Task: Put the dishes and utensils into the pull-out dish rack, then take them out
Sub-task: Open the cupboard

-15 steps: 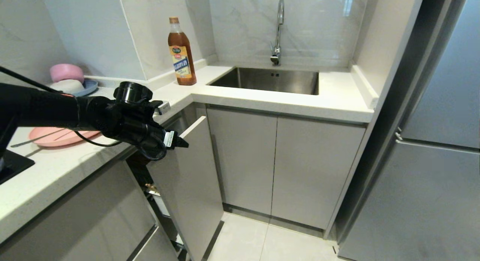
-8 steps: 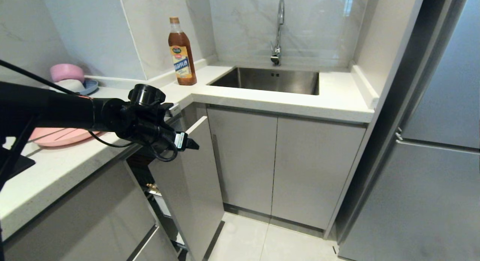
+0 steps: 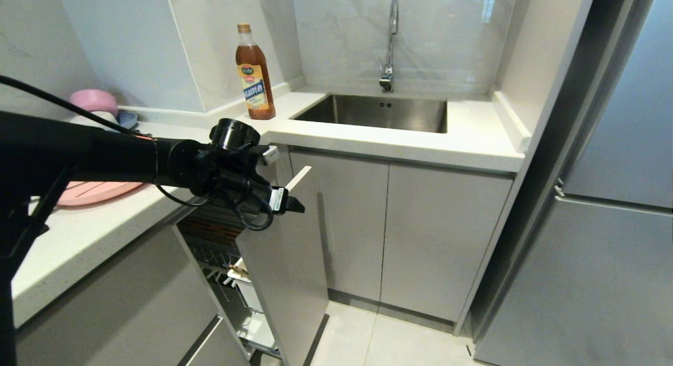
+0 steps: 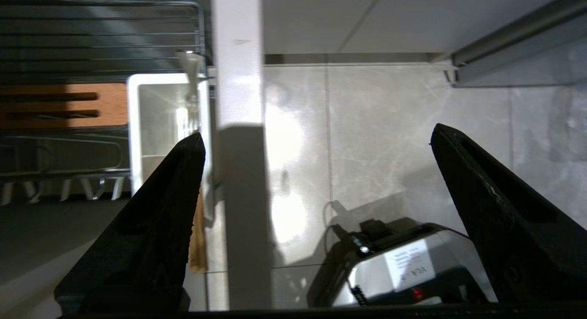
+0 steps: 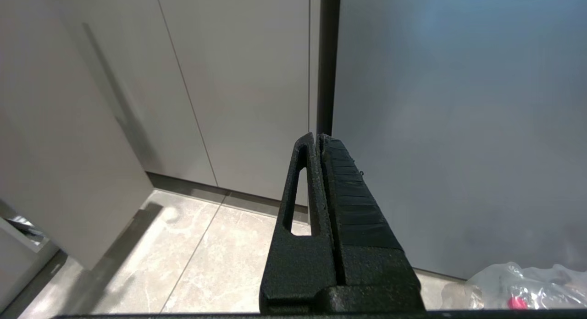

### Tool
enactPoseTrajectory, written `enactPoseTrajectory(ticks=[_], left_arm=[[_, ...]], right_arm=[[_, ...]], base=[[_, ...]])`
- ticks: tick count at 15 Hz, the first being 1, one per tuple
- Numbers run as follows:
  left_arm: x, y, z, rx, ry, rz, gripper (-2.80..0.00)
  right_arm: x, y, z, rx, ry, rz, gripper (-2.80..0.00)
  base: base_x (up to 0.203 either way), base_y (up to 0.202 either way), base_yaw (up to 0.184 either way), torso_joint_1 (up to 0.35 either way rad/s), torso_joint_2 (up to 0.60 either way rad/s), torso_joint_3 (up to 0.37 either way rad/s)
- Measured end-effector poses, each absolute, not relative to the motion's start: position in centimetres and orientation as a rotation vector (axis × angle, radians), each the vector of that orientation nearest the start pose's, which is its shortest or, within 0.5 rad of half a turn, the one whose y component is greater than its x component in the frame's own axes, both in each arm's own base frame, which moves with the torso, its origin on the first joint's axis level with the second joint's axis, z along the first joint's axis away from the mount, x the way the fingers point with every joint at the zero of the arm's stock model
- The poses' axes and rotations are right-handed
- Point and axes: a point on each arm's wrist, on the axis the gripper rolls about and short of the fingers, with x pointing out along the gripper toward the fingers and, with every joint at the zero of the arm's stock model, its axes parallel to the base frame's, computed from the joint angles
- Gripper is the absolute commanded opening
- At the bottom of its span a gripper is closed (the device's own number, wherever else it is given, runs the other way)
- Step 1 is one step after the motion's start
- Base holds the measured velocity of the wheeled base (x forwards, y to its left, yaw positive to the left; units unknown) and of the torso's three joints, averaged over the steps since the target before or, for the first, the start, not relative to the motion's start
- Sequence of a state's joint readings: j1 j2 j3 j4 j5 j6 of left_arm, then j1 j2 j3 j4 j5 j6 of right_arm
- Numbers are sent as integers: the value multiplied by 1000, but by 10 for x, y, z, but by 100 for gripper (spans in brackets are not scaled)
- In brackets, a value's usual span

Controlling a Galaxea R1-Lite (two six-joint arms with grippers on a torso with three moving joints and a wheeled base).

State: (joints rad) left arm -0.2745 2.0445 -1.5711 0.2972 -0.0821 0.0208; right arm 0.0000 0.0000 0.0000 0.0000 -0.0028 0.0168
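The pull-out dish rack (image 3: 218,234) stands partly out of the cabinet, its pale grey front panel (image 3: 294,271) towards the room. Below in it are the white caddy (image 3: 247,292) and drip tray (image 3: 260,329). My left gripper (image 3: 288,202) is open over the panel's top edge (image 4: 238,80), which runs between the fingers, one finger (image 4: 179,186) on the rack side. The wire basket (image 4: 91,35), copper-brown strip (image 4: 59,106) and caddy (image 4: 165,122) show under it. A pink plate (image 3: 100,190) and a pale blue bowl (image 3: 128,118) are on the counter, half hidden by my arm. My right gripper (image 5: 319,135) hangs shut near the floor.
A brown oil bottle (image 3: 255,74) stands at the counter's corner beside the sink (image 3: 378,113) and faucet (image 3: 389,45). A pink bowl (image 3: 94,99) sits at the back left. Closed cabinet doors (image 3: 399,234) and a grey fridge (image 3: 604,240) bound the tiled floor. A plastic bag (image 5: 527,282) lies there.
My left gripper has moved right, away from the cabinet, and the front panel has come with it. The rack stands further out, with its basket and caddy now showing.
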Motion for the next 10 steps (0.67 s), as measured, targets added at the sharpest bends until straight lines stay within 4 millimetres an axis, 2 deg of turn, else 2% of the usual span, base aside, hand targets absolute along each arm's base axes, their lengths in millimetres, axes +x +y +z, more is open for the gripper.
enactPoseTrajectory(ticks=[10], left_arm=[[364, -174, 175, 56, 811, -457, 0]], right_arm=[[-23, 0, 75, 17, 0, -3, -280]], base=[[0, 0, 0, 0, 0, 0]])
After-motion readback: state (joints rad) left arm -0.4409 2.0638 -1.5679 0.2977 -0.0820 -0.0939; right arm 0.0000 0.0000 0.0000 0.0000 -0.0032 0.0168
